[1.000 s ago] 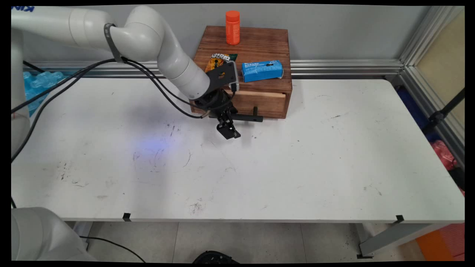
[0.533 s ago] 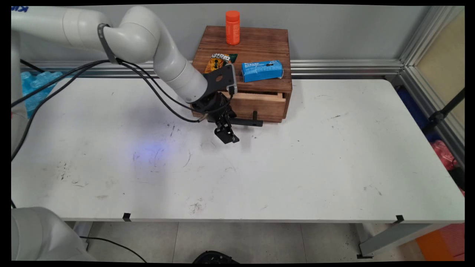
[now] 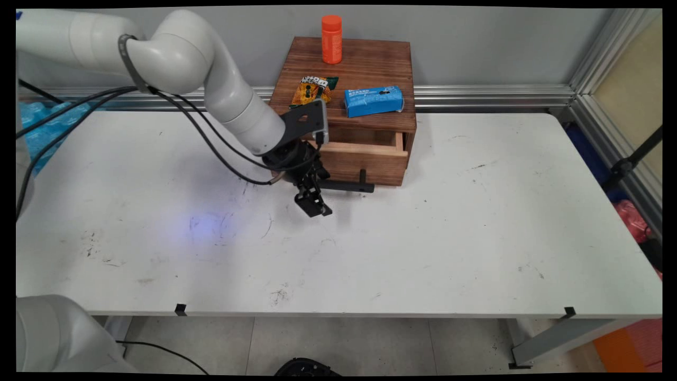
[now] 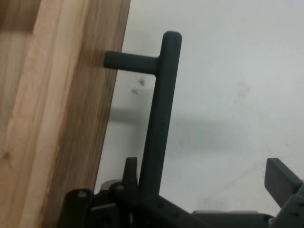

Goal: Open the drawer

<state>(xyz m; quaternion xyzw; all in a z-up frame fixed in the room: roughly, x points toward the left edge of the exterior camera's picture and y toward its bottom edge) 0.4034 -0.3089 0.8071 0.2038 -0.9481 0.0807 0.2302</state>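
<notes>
The tool (image 3: 316, 196) is low, at the front of a wooden box (image 3: 349, 63) near the back of the white counter (image 3: 423, 238); its two fingers are spread wide, not pinching. One finger (image 4: 130, 166) sits right against the black handle (image 3: 344, 186), near the handle's left end; the other finger (image 4: 281, 175) is well away over bare counter.

The handle is on the drawer (image 3: 365, 159), which sticks part way out of the box toward the near side. The handle is a long thin bar; it lies flat and runs left to right along the drawer front, held off the wood by short posts.

I think the finger could slip off, since nothing squeezes the bar. The box could also slide or rock, and then the orange bottle (image 3: 331, 39) standing on top might fall; a blue pack (image 3: 374, 101) and a snack bag (image 3: 312, 89) lie there too.
</notes>
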